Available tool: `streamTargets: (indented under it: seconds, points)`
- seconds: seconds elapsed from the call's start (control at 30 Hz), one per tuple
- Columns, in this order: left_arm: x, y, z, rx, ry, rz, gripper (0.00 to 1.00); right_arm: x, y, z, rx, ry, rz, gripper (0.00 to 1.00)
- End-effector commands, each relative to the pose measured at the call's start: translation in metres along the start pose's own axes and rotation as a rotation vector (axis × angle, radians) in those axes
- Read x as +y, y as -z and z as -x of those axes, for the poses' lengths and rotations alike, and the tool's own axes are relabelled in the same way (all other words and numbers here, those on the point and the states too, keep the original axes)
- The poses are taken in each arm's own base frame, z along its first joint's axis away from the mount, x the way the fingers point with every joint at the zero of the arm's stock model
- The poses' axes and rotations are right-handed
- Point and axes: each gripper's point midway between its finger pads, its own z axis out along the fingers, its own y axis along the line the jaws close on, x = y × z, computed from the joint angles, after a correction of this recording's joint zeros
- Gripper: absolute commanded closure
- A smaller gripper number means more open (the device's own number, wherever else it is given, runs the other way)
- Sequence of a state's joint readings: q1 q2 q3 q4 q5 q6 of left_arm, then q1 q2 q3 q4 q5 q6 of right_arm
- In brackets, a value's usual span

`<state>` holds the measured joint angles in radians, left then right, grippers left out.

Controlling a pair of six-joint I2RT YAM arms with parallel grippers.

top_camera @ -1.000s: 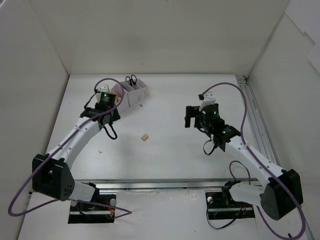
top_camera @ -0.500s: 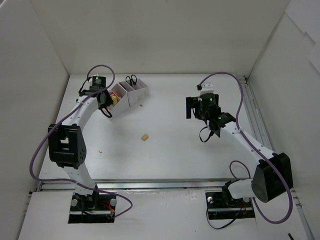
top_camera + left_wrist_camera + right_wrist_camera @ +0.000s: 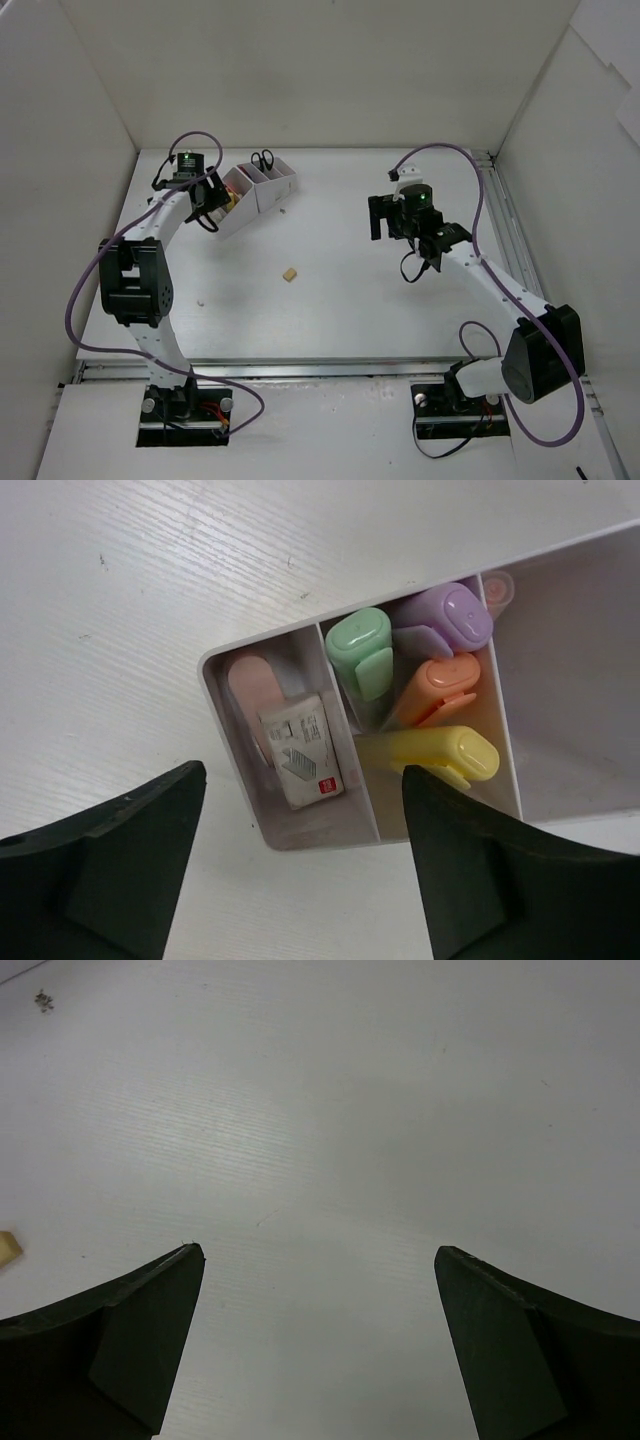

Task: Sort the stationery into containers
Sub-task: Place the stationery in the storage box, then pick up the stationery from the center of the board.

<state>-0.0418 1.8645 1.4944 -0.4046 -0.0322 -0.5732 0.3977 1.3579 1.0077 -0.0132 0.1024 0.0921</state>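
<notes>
1. While your left gripper point(image 3: 302, 772) hangs over the left end of the organizer point(image 3: 570, 680), its fingers point(image 3: 120, 860) stand wide apart and hold nothing.
2. Look at the end compartment directly under those fingers. A small white box with a printed label lies there beside a pale pink item point(image 3: 245, 690).
3. In the next compartment you have four highlighters packed together: green point(image 3: 362, 650), purple point(image 3: 445, 620), orange point(image 3: 435, 685) and yellow point(image 3: 440, 755).
4. From the top view, the black-handled scissors point(image 3: 262, 160) stand in a compartment further along the row.
5. One small beige block point(image 3: 290, 274) lies loose on the table point(image 3: 350, 320). It sits near the middle, well apart from the organizer and between your two arms.
6. Your right gripper point(image 3: 318, 1250) is over bare table on the right side, and its fingers point(image 3: 120, 1330) are spread wide with nothing in them.
7. In the right wrist view, the beige block shows only as a sliver at the left edge, well clear of those fingers.
</notes>
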Motion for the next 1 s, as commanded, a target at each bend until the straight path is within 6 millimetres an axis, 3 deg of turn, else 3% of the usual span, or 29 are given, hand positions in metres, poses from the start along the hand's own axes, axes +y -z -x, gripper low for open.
streamTargets:
  seconds: [0.0,0.17,0.2,0.23,0.27,0.33,0.37,0.4,0.43,0.53,0.57,0.63,0.67,0.8,0.97]
  points:
    - [-0.018,0.024,0.037,-0.114,0.001,-0.080,0.23,0.025,0.005,0.022,-0.053,0.033,0.149,0.02]
    - [-0.013,0.045,0.035,-0.124,-0.020,-0.084,0.15,0.059,0.004,0.010,-0.034,0.221,0.231,0.02]
    - [-0.015,0.061,0.043,-0.164,-0.015,-0.105,0.14,0.076,0.006,0.007,-0.034,0.259,0.277,0.02]
    - [-0.015,0.064,0.030,-0.137,-0.019,-0.130,0.12,0.088,0.003,0.001,-0.020,0.294,0.307,0.02]
    - [-0.015,0.082,0.035,-0.174,-0.011,-0.150,0.04,0.106,0.004,-0.005,-0.013,0.342,0.352,0.02]
    - [-0.009,0.096,0.031,-0.194,0.003,-0.148,0.01,0.130,0.003,-0.008,-0.013,0.377,0.421,0.02]
    - [-0.001,0.098,0.018,-0.177,0.016,-0.134,0.00,0.149,-0.002,-0.022,0.015,0.411,0.463,0.02]
    - [0.000,0.115,0.019,-0.205,0.023,-0.149,0.00,0.163,-0.003,-0.026,0.017,0.422,0.501,0.02]
    - [0.010,0.119,0.016,-0.218,0.030,-0.114,0.00,0.174,-0.004,-0.024,0.013,0.432,0.524,0.02]
    - [0.035,0.131,-0.013,-0.192,0.066,-0.052,0.00,0.214,-0.017,-0.049,0.055,0.489,0.593,0.02]
    - [0.039,0.144,-0.016,-0.206,0.081,-0.056,0.01,0.227,-0.018,-0.055,0.053,0.519,0.614,0.02]
    - [0.051,0.145,-0.034,-0.187,0.087,-0.029,0.01,0.246,-0.030,-0.066,0.066,0.552,0.620,0.02]
    - [0.057,0.155,-0.037,-0.200,0.094,-0.024,0.01,0.257,-0.031,-0.072,0.072,0.567,0.632,0.02]
    - [0.077,0.168,-0.052,-0.213,0.107,0.028,0.01,0.271,-0.050,-0.088,0.112,0.545,0.587,0.05]
    - [0.081,0.180,-0.060,-0.236,0.113,0.004,0.00,0.273,-0.071,-0.100,0.144,0.505,0.541,0.23]
